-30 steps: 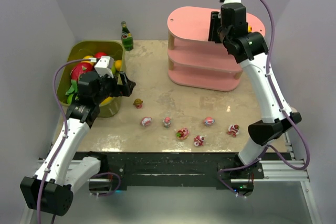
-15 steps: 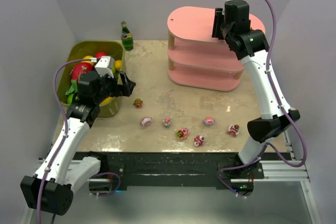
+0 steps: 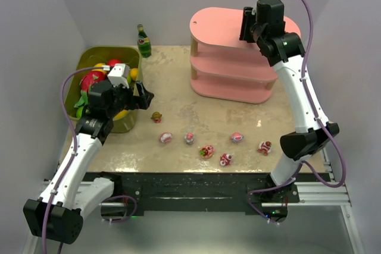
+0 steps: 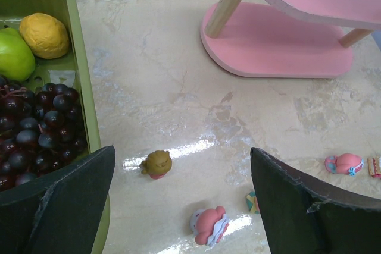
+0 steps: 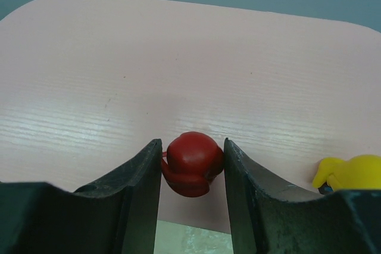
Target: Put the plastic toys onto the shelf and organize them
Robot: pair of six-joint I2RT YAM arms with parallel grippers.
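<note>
The pink three-tier shelf (image 3: 220, 28) stands at the back right. My right gripper (image 3: 245, 28) is over the near edge of its top board (image 5: 178, 57), shut on a small red toy (image 5: 191, 162). A yellow toy (image 5: 351, 173) sits on that board to the right of my fingers. Several tiny toys lie in a loose row on the table, among them a brown-haired one (image 3: 156, 117) and pink ones (image 3: 165, 138) (image 3: 237, 137). My left gripper (image 3: 144, 98) is open and empty above the table; the brown-haired toy (image 4: 157, 164) and a pink toy (image 4: 209, 225) show between its fingers.
An olive-green bin (image 3: 101, 57) at the left holds grapes (image 4: 41, 129), a green apple (image 4: 12, 55) and a lemon (image 4: 44, 35); its wall (image 4: 74, 69) is right beside my left finger. A green glass bottle (image 3: 143, 41) stands at the back.
My right gripper has moved back a little over the top board with the red toy. The left arm and the table toys have not moved.
</note>
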